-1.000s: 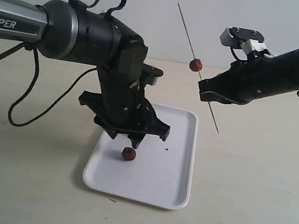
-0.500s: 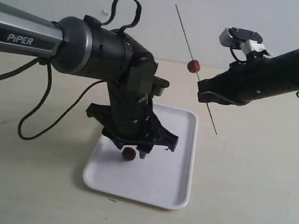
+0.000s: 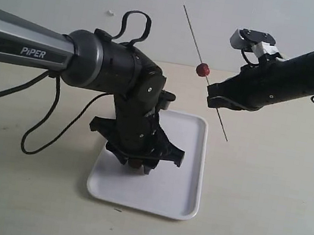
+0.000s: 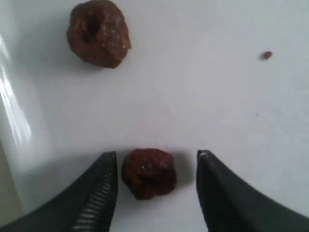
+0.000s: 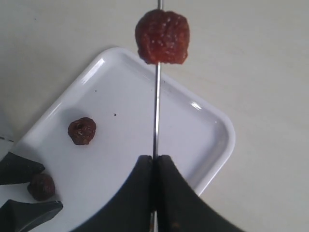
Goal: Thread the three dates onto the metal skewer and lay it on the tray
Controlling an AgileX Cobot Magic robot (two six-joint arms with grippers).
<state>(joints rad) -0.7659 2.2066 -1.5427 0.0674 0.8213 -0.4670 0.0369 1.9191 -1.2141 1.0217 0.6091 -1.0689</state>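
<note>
Left wrist view: left hand (image 4: 157, 155) low over tray (image 4: 217, 106), jaws apart astride one date (image 4: 147, 173), ready to pinch, nothing held. Second date (image 4: 99, 33) loose on tray nearby. Right hand (image 5: 155, 158) clamped on metal skewer (image 5: 156, 111), tilted above tray, tip free for loading. Third date (image 5: 161, 37) threaded.

The smooth tray (image 5: 193, 130) is gleaming glossy, the dates (image 4: 99, 33) are looking matt and wrinkled, the thin skewer (image 5: 155, 111) is glinting metal-grey.
</note>
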